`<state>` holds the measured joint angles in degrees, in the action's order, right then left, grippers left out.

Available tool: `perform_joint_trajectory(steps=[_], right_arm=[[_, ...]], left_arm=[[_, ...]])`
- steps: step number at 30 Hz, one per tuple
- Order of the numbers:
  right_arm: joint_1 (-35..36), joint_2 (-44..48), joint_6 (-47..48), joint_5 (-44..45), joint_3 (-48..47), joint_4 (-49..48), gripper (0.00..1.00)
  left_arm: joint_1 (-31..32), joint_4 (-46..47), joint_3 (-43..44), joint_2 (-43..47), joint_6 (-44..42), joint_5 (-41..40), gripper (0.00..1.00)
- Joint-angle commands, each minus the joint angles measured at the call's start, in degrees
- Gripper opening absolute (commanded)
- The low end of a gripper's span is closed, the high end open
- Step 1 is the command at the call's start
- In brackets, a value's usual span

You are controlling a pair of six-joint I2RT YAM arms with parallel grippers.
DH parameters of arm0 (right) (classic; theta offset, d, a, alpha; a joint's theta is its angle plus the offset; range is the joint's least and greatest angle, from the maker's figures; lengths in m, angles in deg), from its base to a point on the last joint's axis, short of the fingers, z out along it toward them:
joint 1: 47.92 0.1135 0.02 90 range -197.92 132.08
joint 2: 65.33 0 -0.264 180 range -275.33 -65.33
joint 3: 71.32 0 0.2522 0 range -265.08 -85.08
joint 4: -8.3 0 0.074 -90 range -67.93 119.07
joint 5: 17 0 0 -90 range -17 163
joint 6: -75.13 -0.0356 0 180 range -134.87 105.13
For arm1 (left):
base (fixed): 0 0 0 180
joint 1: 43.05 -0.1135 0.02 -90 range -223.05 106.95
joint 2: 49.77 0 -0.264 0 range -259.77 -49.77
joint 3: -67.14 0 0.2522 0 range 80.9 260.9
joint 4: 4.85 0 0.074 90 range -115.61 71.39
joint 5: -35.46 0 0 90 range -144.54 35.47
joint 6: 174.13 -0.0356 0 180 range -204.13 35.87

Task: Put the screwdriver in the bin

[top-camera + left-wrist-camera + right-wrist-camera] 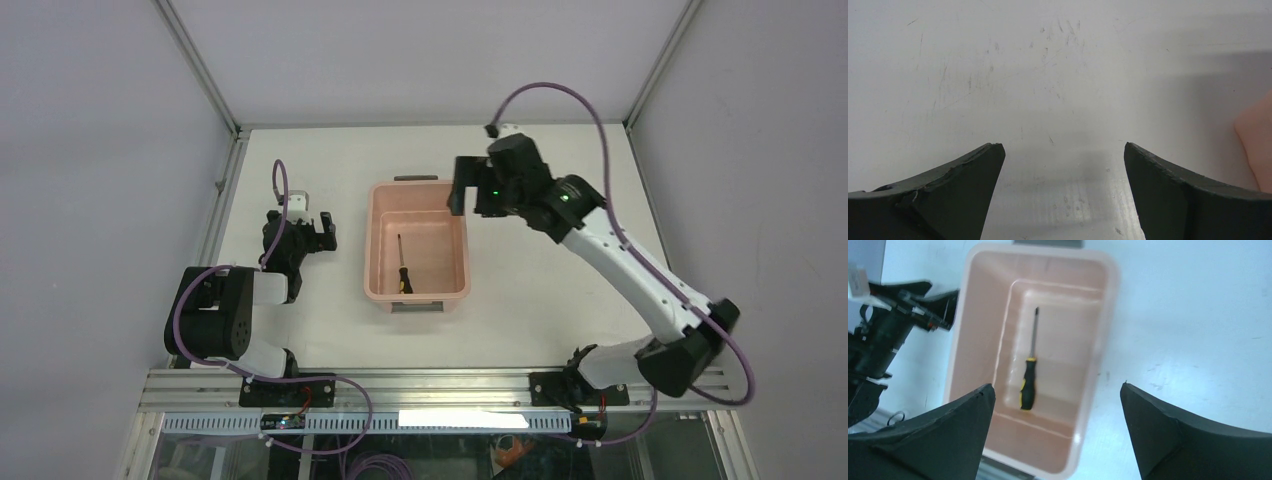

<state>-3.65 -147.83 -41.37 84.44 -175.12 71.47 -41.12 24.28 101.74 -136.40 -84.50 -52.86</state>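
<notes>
The screwdriver (403, 266) lies flat on the floor of the salmon-pink bin (378, 240) in the middle of the table, handle toward the near end. In the right wrist view the screwdriver (1029, 381) shows inside the bin (1105, 340) below. My right gripper (468, 187) hangs open and empty above the bin's far right corner; it shows in its own view (1058, 390) with jaws wide apart. My left gripper (311, 228) is open and empty over the table left of the bin; its own view (1063, 147) shows bare tabletop and a pink edge of the bin (1258, 140).
A grey metal frame post (225, 170) runs along the table's left edge and an aluminium rail (420, 385) along the near edge. The left arm's black wrist (893, 325) shows beside the bin in the right wrist view.
</notes>
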Motion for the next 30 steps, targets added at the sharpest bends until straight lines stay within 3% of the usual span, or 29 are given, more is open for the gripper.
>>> perform_joint_trajectory(steps=[1, 6, 17, 22, 30], right_arm=[[-11.12, 11.73, 2.83, -4.00, 14.18, -8.93, 0.99], [-22.89, 24.10, 2.18, -6.53, 32.83, -16.47, 0.99], [-26.76, 43.17, -4.60, -6.16, 67.42, -39.46, 0.99], [-26.80, 48.74, -4.92, -7.53, 73.31, -42.29, 0.99], [-26.76, 53.00, -4.58, -3.79, 74.47, -39.56, 0.99]], left_arm=[[0.61, 3.60, 0.96, 0.30, 0.89, 0.58, 0.99], [0.56, 3.60, 0.96, 0.27, 0.89, 0.57, 0.99], [0.57, 3.60, 0.96, 0.27, 0.89, 0.61, 0.99], [0.58, 3.61, 0.96, 0.26, 0.89, 0.61, 0.99], [0.60, 3.60, 0.96, 0.30, 0.89, 0.60, 0.99]])
